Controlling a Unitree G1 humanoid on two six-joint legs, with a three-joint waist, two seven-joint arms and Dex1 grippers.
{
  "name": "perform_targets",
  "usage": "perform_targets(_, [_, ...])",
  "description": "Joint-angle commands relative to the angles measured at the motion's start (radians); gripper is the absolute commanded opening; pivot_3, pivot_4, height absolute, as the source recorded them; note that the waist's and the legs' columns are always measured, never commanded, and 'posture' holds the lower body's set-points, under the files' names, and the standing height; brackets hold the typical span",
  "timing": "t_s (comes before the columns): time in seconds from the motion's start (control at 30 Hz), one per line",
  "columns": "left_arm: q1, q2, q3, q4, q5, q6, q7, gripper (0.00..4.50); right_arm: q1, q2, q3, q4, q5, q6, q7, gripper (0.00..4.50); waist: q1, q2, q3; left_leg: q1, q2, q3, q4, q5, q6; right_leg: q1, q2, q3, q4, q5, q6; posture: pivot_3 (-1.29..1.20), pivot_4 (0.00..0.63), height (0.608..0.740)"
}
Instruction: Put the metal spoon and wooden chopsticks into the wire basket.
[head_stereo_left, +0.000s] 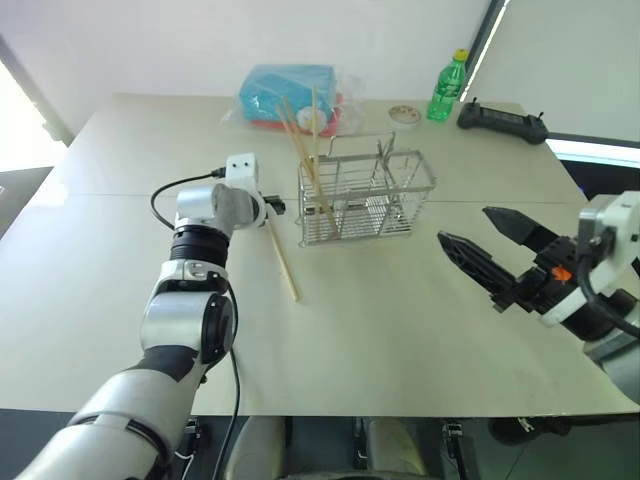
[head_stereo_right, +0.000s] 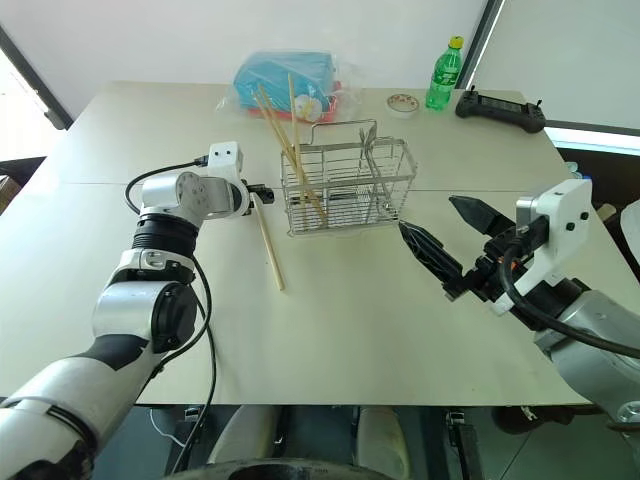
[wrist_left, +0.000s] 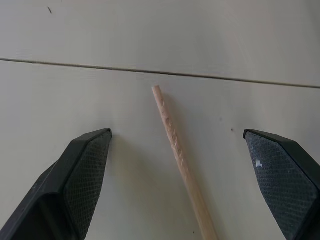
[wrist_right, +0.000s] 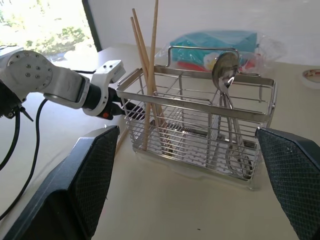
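The wire basket (head_stereo_left: 365, 197) stands upright at the middle of the table. Three wooden chopsticks (head_stereo_left: 306, 150) lean in its left compartment, sticking out above the rim. The metal spoon (wrist_right: 224, 70) stands in a right compartment, bowl up. One more wooden chopstick (head_stereo_left: 282, 258) lies flat on the table just left of the basket. My left gripper (wrist_left: 177, 134) hovers open over that chopstick's far end (wrist_left: 186, 172), one finger on each side, not touching. My right gripper (head_stereo_left: 463, 224) hangs open and empty in the air to the right of the basket.
A blue and red plastic-wrapped package (head_stereo_left: 288, 95) lies behind the basket. Along the far right edge stand a green bottle (head_stereo_left: 449, 86), a small round dish (head_stereo_left: 405, 114) and a black controller (head_stereo_left: 503, 121). A seam (wrist_left: 75, 66) crosses the tabletop.
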Motion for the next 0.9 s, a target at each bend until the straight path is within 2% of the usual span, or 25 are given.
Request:
perform_targets(0.03, [-0.019, -0.018, -0.002, 0.057, 0.006, 0.001, -0.020, 4.47, -0.004, 0.001, -0.025, -0.031, 0.002, -0.033, -0.013, 4.50, 0.000, 0.001, -0.001, 0.001, 0.000, 0.000, 0.000, 0.000, 0.000, 0.001, 0.000, 0.000, 0.000, 0.000, 0.000, 0.00, 0.150, 0.720])
perform_targets(0.1, [-0.019, -0.022, 0.001, 0.075, 0.008, 0.004, -0.021, 4.47, -0.003, 0.002, -0.023, -0.029, -0.001, -0.036, -0.014, 4.50, 0.001, 0.003, -0.002, 0.001, 0.000, 0.000, 0.000, 0.000, 0.000, 0.001, 0.000, 0.000, 0.000, 0.000, 0.000, 0.00, 0.150, 0.720])
perform_targets(0.2, [-0.022, -0.023, 0.010, 0.088, 0.005, 0.000, -0.025, 3.80, -0.002, 0.003, -0.023, -0.026, -0.003, -0.036, -0.013, 4.50, 0.000, 0.005, -0.003, 0.001, 0.000, 0.000, 0.001, 0.000, 0.000, 0.002, 0.000, 0.000, 0.000, 0.000, 0.000, 0.00, 0.150, 0.720])
perform_targets(0.4, [-0.028, -0.024, 0.028, 0.084, 0.001, 0.008, -0.016, 0.96, -0.001, 0.004, -0.021, -0.019, -0.005, -0.035, -0.009, 4.50, 0.002, 0.005, -0.003, 0.001, 0.000, 0.000, 0.001, 0.000, 0.000, 0.002, 0.000, 0.000, 0.000, 0.000, 0.000, 0.00, 0.150, 0.720])
perform_targets(0.43, [-0.029, -0.024, 0.032, 0.082, 0.000, 0.011, -0.013, 0.32, -0.002, 0.003, -0.021, -0.018, -0.003, -0.035, -0.008, 4.50, 0.002, 0.005, -0.003, 0.001, -0.001, 0.000, 0.001, 0.000, 0.000, 0.002, 0.000, 0.000, 0.000, 0.000, 0.000, 0.00, 0.150, 0.720])
perform_targets(0.47, [-0.032, -0.024, 0.036, 0.082, 0.000, 0.013, -0.011, 0.01, -0.004, 0.002, -0.020, -0.016, -0.002, -0.034, -0.007, 4.50, 0.002, 0.005, -0.003, 0.001, -0.001, 0.000, 0.001, 0.000, 0.000, 0.002, 0.000, 0.000, 0.000, 0.000, 0.000, 0.00, 0.150, 0.720])
perform_targets(0.7, [-0.053, 0.001, 0.085, 0.086, -0.007, -0.006, 0.020, 0.01, -0.013, -0.004, -0.020, 0.005, -0.003, -0.029, 0.006, 4.50, -0.001, 0.005, -0.003, 0.001, 0.000, 0.000, 0.001, 0.000, 0.000, 0.001, 0.000, 0.000, 0.000, 0.000, 0.000, 0.00, 0.150, 0.720])
perform_targets(0.9, [-0.112, 0.095, 0.178, 0.130, -0.017, -0.250, 0.062, 0.01, -0.029, -0.019, -0.019, 0.023, 0.004, -0.019, 0.019, 4.50, -0.006, 0.003, -0.002, 0.001, 0.001, 0.000, 0.000, 0.000, 0.000, -0.001, 0.000, 0.000, 0.001, 0.000, 0.001, 0.00, 0.150, 0.720])
